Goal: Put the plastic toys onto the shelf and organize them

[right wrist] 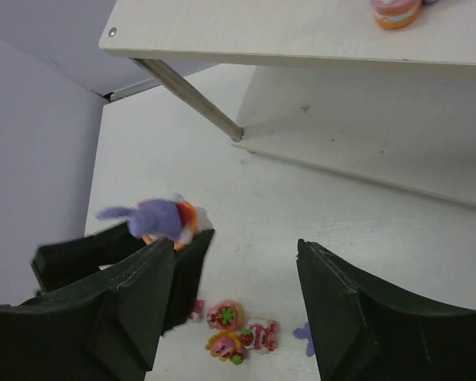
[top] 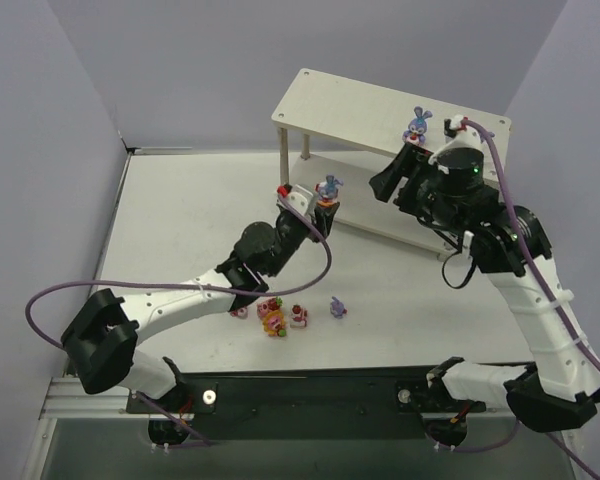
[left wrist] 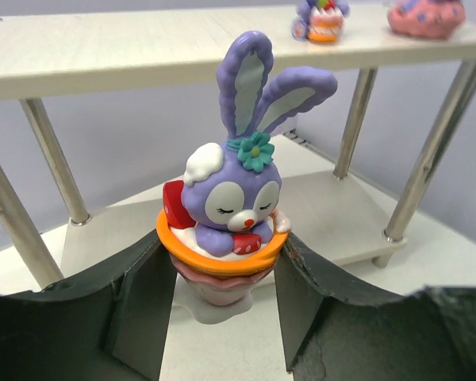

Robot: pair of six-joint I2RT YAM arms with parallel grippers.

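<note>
Now, one gripped bunny [left wrist: 230, 206], two toys [left wrist: 321, 20] atop shelf [left wrist: 143, 48], five on table [top: 180, 220]

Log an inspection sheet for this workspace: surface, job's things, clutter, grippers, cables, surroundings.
Surface: white table.
Job's things: shelf at the far side; bunny and pink toy on its top board; loose toys clustered on the table.
Clutter: nothing seen.
Grippers: left gripper shut on cup bunny, near the shelf; right gripper open, empty.
Cables: purple cables loop off both arms.
Surroundings: grey walls.
</note>
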